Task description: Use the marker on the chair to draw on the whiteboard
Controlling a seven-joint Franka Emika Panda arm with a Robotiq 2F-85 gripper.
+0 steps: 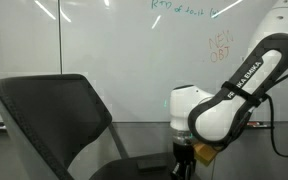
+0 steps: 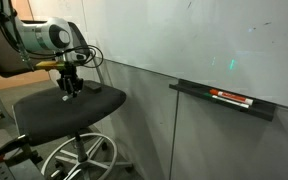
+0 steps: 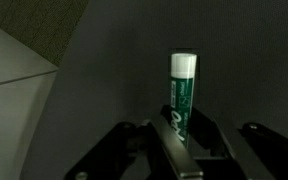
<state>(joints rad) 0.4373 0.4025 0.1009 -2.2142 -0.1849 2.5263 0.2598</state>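
In the wrist view, a green marker (image 3: 182,95) with a white cap is between my fingers, and my gripper (image 3: 181,128) is shut on its lower part. Behind it is the dark seat of the chair (image 3: 104,70). In both exterior views the gripper (image 2: 69,90) (image 1: 184,160) hangs just over the chair seat (image 2: 84,103), next to the curved black backrest (image 1: 54,105). The marker is too small to make out there. The glossy whiteboard (image 1: 124,50) (image 2: 204,40) fills the wall behind the chair and carries faint green and orange writing.
A black ledge (image 2: 199,91) on the whiteboard holds two markers. The chair's chrome star base (image 2: 79,160) spreads over the floor below the seat. The arm's white elbow (image 1: 219,110) bends over beside the backrest.
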